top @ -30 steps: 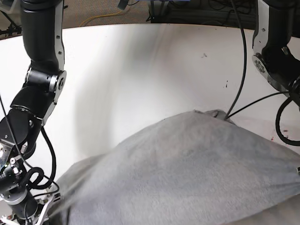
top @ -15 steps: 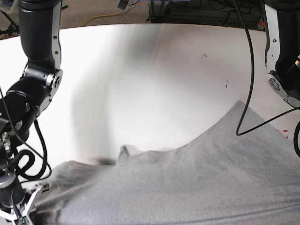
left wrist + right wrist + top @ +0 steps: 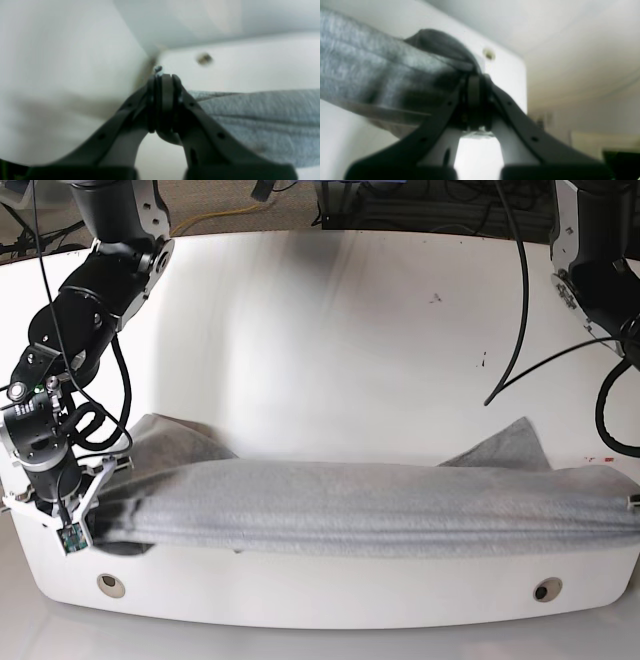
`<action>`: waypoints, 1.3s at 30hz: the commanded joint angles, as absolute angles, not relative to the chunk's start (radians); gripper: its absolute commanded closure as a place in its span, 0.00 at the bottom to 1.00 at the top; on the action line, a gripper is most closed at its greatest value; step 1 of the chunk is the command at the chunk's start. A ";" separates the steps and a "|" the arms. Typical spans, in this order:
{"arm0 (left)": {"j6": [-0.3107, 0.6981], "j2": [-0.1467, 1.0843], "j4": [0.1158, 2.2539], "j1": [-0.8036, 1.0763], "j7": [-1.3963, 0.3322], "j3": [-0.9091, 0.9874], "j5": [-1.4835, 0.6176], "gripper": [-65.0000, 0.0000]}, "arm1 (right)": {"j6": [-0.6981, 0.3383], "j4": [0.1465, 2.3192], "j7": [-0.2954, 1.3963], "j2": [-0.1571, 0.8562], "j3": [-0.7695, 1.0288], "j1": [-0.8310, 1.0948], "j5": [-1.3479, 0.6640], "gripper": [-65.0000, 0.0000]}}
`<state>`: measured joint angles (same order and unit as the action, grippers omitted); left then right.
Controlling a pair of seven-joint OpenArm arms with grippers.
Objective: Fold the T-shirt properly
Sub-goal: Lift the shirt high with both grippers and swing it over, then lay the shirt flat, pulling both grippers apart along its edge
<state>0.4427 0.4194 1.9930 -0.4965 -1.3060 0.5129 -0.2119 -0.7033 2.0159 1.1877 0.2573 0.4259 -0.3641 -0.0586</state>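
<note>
Holding the T-shirt [image 3: 370,505] taut along the table's [image 3: 330,350] near edge: right gripper [image 3: 85,510] clamps one end, left gripper [image 3: 162,82] the other. Judgement: keep both ends level and tensioned while lowering, avoiding wrinkles.

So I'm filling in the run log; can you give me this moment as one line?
T-shirt: stretched along table near edge | left gripper: shut on T-shirt | right gripper: shut on T-shirt | stage: spreading underway

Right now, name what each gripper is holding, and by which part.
Both hold the T-shirt by its outer ends: left gripper and right gripper are each shut on fabric there.
</note>
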 commanded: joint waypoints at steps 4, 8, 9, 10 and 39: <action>0.438 0.418 2.005 -0.375 -1.340 0.639 -0.332 0.99 | -0.698 2.034 1.181 0.223 0.495 -0.269 -0.036 1.00; 0.438 0.417 2.008 -0.209 -1.340 0.717 -0.472 0.99 | -0.698 2.034 1.181 0.165 0.549 -0.157 -0.036 1.00; 0.437 0.417 2.008 -0.168 -1.340 0.742 -0.499 0.99 | -0.698 2.034 1.181 0.156 0.558 -0.133 -0.036 1.00; 0.437 0.417 2.008 -0.127 -1.340 0.762 -0.524 0.99 | -0.698 2.034 1.181 0.151 0.561 -0.110 -0.036 1.00; 0.437 0.390 1.908 0.466 -1.104 0.811 -0.641 0.64 | -0.698 2.031 1.179 -0.015 0.624 0.308 -0.036 0.50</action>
<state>0.4358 0.3721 1.9041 0.4683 -1.1324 0.8059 -0.6277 -0.6998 2.0125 1.1900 -0.0250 0.6201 0.3092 -0.0322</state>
